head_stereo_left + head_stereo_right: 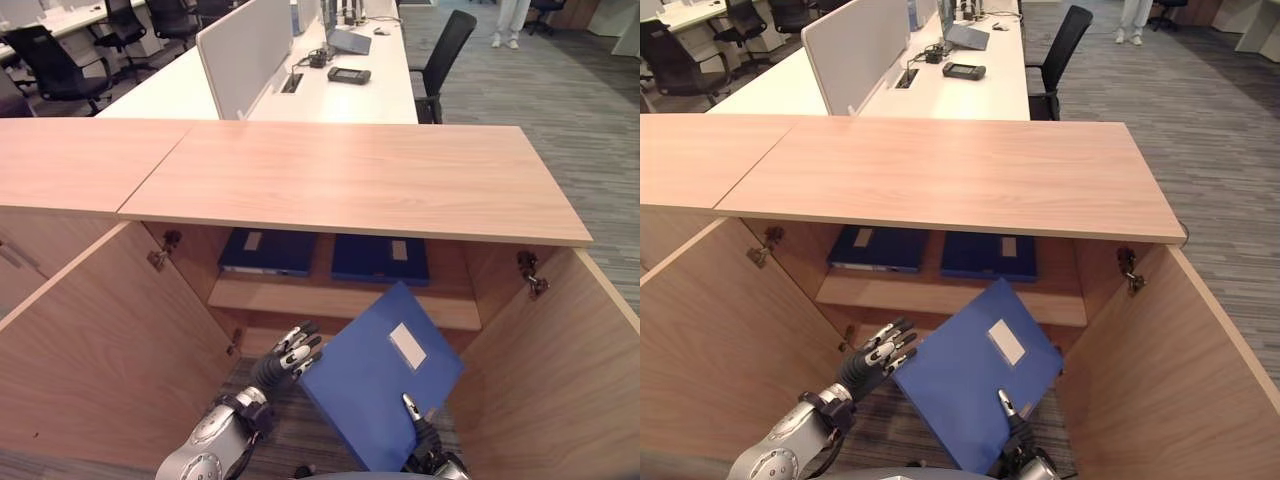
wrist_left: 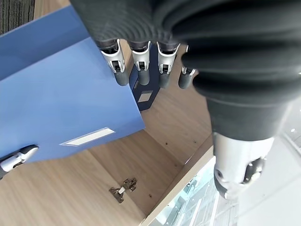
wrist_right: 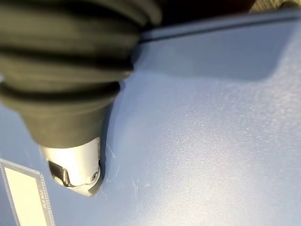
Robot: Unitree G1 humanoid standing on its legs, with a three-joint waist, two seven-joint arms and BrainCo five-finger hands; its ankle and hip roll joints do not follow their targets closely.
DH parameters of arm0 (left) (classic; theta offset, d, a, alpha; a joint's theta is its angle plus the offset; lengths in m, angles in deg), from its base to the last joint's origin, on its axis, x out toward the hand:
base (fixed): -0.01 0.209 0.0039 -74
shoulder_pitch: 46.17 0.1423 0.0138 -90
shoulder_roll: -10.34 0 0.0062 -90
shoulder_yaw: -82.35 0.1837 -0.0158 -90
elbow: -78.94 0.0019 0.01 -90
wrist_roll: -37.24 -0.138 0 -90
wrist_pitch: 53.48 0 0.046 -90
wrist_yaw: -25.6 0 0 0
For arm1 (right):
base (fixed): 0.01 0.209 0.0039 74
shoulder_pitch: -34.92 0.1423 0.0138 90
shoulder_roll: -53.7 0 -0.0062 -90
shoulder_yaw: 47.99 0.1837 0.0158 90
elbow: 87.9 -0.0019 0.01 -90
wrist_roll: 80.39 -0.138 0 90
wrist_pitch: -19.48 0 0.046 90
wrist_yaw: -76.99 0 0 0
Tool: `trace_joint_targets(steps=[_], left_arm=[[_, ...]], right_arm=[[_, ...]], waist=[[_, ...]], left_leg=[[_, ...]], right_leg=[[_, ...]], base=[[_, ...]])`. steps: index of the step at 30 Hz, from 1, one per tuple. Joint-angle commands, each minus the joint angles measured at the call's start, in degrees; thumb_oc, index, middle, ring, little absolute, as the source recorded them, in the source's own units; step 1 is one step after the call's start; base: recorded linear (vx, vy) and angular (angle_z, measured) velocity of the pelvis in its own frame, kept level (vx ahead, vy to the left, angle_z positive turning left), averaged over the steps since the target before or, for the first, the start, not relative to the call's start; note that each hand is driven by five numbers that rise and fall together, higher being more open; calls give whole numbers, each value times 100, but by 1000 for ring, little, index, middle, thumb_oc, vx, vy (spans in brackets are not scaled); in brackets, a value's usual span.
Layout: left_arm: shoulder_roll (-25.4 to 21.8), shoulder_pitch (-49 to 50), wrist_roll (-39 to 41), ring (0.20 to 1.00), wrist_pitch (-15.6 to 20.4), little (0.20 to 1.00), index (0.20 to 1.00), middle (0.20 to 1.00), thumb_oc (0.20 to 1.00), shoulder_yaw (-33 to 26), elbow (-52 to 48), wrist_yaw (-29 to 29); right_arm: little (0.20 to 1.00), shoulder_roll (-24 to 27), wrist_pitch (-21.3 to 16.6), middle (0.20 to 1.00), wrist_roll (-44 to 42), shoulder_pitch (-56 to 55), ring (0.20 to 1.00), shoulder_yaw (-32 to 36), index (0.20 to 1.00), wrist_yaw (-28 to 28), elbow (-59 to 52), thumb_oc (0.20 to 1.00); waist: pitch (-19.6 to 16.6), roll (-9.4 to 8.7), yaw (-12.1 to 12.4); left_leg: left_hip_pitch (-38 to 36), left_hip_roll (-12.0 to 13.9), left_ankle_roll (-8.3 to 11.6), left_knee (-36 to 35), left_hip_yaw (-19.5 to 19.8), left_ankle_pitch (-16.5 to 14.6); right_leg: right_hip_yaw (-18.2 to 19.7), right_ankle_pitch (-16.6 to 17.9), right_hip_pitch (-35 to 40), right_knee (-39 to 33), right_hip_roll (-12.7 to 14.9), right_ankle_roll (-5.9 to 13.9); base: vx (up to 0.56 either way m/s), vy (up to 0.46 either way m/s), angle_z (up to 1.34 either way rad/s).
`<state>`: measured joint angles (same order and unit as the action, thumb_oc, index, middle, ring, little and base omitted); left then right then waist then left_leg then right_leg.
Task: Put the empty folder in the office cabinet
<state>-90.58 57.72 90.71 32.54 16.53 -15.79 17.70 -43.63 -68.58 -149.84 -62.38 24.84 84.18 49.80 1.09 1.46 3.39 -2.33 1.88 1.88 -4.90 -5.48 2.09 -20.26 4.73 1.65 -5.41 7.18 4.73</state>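
A blue folder (image 1: pixel 365 385) with a white label hangs tilted in front of the open office cabinet (image 1: pixel 350 175), below its shelf (image 1: pixel 300 297). My right hand (image 1: pixel 412 408) grips the folder's near corner, thumb (image 3: pixel 77 167) pressed on its top face. My left hand (image 1: pixel 287 358) is open, its straight fingers (image 2: pixel 141 61) at the folder's left edge (image 2: pixel 131 101); I cannot tell whether they touch it.
Two dark blue folders (image 1: pixel 268 250) (image 1: pixel 380 258) lie flat on the shelf. The cabinet doors (image 1: pixel 100 340) (image 1: pixel 570 370) stand wide open on both sides. Behind the cabinet are white desks (image 1: pixel 340 90) and black chairs (image 1: pixel 440 60); a person's legs (image 1: pixel 510 20) show far back.
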Motion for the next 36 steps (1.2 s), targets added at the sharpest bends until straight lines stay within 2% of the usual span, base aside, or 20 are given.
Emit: trace_joint_targets(steps=[1, 4, 6, 7, 12, 13, 15, 18, 20, 23, 24, 26, 27, 28, 29, 31, 33, 34, 35, 36], left_arm=[[-81, -45, -47, 1000, 166, 1000, 1000, 1000, 1000, -291, -124, 23], [-62, 44, 75, 1000, 247, 1000, 1000, 1000, 1000, -379, -49, 107], [95, 87, 203, 1000, 338, 1000, 1000, 1000, 1000, -490, 170, 247], [164, 100, 223, 1000, 357, 1000, 1000, 1000, 1000, -548, 294, 297], [569, 351, 124, 1000, 391, 1000, 1000, 1000, 1000, -1023, 657, 676], [571, 350, 124, 1000, 391, 1000, 1000, 1000, 1000, -1023, 657, 676], [783, 549, -37, 1000, 411, 1000, 1000, 1000, 1000, -1279, 884, 814], [803, 594, -109, 1000, 370, 1000, 1000, 1000, 1000, -1324, 980, 825], [823, 756, -110, 1000, 347, 1000, 1000, 1000, 1000, -1451, 1140, 922], [748, 884, -105, 1000, 313, 1000, 1000, 1000, 1000, -1439, 1152, 961], [747, 884, -105, 1000, 313, 1000, 1000, 1000, 1000, -1439, 1152, 961], [625, 941, -52, 1000, 284, 1000, 1000, 1000, 1000, -1403, 1134, 972], [502, 988, 102, 1000, 259, 1000, 1000, 1000, 1000, -1332, 1166, 967], [501, 987, 103, 1000, 259, 1000, 1000, 1000, 1000, -1333, 1166, 967], [409, 1000, 176, 1000, 269, 1000, 1000, 1000, 1000, -1265, 1114, 983], [227, 946, 363, 1000, 285, 1000, 1000, 1000, 1000, -1123, 1115, 983], [-8, 771, 614, 1000, 337, 1000, 1000, 1000, 1000, -809, 1110, 1027], [-17, 723, 668, 1000, 335, 1000, 1000, 1000, 1000, -728, 1111, 1033], [-25, 606, 773, 1000, 337, 1000, 1000, 1000, 1000, -542, 1075, 1024], [-13, 537, 799, 1000, 362, 1000, 1000, 1000, 1000, -444, 1074, 1022]], right_arm=[[200, -151, -88, 200, 124, 286, 200, -124, 200, 185, -579, 200], [200, 129, -316, 200, 285, 584, 200, -71, 200, 119, -1102, 200], [200, 363, -573, 200, 344, 835, 200, 222, 200, -29, -1420, 200], [200, 412, -654, 200, 395, 906, 200, 327, 200, -93, -1502, 200], [200, 557, -837, 200, 571, 1144, 200, 746, 200, -358, -1901, 200], [200, 558, -836, 200, 571, 1145, 200, 745, 200, -359, -1902, 200], [200, 548, -825, 200, 671, 1171, 200, 939, 200, -412, -2131, 200], [200, 485, -840, 200, 676, 1171, 200, 998, 200, -447, -2127, 200], [200, 390, -814, 200, 774, 1183, 200, 1132, 200, -541, -2130, 200], [200, 290, -782, 200, 780, 1293, 200, 1179, 200, -582, -2026, 200], [200, 289, -782, 200, 780, 1293, 200, 1180, 200, -582, -2026, 200], [200, 234, -726, 200, 771, 1376, 200, 1132, 200, -606, -1991, 200], [200, 237, -721, 200, 821, 1533, 200, 955, 200, -641, -2048, 200], [200, 235, -720, 200, 822, 1534, 200, 955, 200, -643, -2049, 200], [200, 220, -717, 200, 789, 1608, 200, 870, 200, -645, -2124, 200], [200, 213, -742, 200, 663, 1787, 200, 732, 200, -650, -2277, 200], [200, 212, -987, 200, 331, 2225, 200, 558, 200, -708, -2626, 200], [200, 229, -1061, 200, 285, 2342, 200, 529, 200, -745, -2759, 200], [200, 291, -1244, 200, 205, 2547, 200, 564, 200, -858, -2989, 200], [200, 286, -1334, 200, 144, 2667, 200, 575, 200, -869, -3047, 200]], waist=[[-48, -199, -112], [133, -150, -85], [431, -164, -3], [450, -154, 22], [428, -61, 170], [427, -61, 174], [367, 104, 166], [374, 132, 169], [422, 183, 186], [451, 249, 242], [448, 245, 250], [529, 295, 290], [763, 357, 314], [753, 349, 327], [857, 332, 310], [1096, 307, 316], [1442, 289, 312], [1482, 298, 300], [1537, 221, 258], [1592, 215, 246]], left_leg=[[408, 53, 334, -10, 525, -45], [431, 144, 338, 18, 542, 14], [999, 85, 367, 915, 497, -119], [1150, 50, 379, 1041, 455, -86], [1621, 26, 326, 732, 190, 132], [1622, 26, 325, 732, 187, 132], [1328, 63, 261, 365, 204, 217], [1285, 24, 212, 343, 171, 221], [1209, -165, 27, 255, 60, 106], [1219, -328, -160, 264, -84, -64], [1222, -329, -163, 265, -92, -66], [1192, -413, -276, 288, -209, -165], [1300, -422, -379, 492, -348, -282], [1319, -424, -381, 504, -362, -288], [1299, -423, -373, 589, -379, -455], [1584, -347, -383, 967, -541, -547], [2281, -197, -384, 1726, -603, -770], [2455, -127, -395, 1933, -596, -862], [2834, -56, -414, 2634, -572, -1144], [2982, -50, -441, 2850, -556, -1242]], right_leg=[[97, -861, 93, 113, -76, 219], [57, -985, 35, 262, -97, 154], [0, -1076, -26, 372, -12, 48], [-55, -1099, -48, 383, 12, 26], [5, -1194, -173, 450, 74, 39], [9, -1196, -179, 455, 75, 39], [175, -1202, -221, 522, 63, 114], [232, -1198, -225, 539, 134, 131], [422, -1085, -314, 548, 386, 323], [607, -1052, -525, 827, 671, 498], [617, -1055, -535, 836, 675, 500], [685, -1004, -770, 1230, 888, 560], [661, -907, -1159, 1713, 1057, 579], [680, -915, -1192, 1736, 1063, 580], [683, -992, -1271, 1848, 1114, 610], [577, -861, -1482, 1779, 1136, 554], [435, -698, -2214, 1837, 998, 447], [392, -695, -2503, 1957, 1009, 430], [274, -784, -2589, 1936, 1063, 343], [284, -823, -2728, 2061, 1090, 298]], base=[[-1, -73, 30], [-40, -60, 25], [-145, -30, 25], [-87, 20, 28], [67, 91, 8], [60, 110, -8], [142, 207, -28], [85, 163, -29], [115, 387, -28], [50, 259, -40], [35, 175, -46], [-41, 212, -33], [-99, 190, -25], [-61, 135, -43], [-51, 21, -55], [-220, -33, -43], [-245, -95, -22], [-35, -124, -24], [-9, -115, -18], [-13, -120, -17]])
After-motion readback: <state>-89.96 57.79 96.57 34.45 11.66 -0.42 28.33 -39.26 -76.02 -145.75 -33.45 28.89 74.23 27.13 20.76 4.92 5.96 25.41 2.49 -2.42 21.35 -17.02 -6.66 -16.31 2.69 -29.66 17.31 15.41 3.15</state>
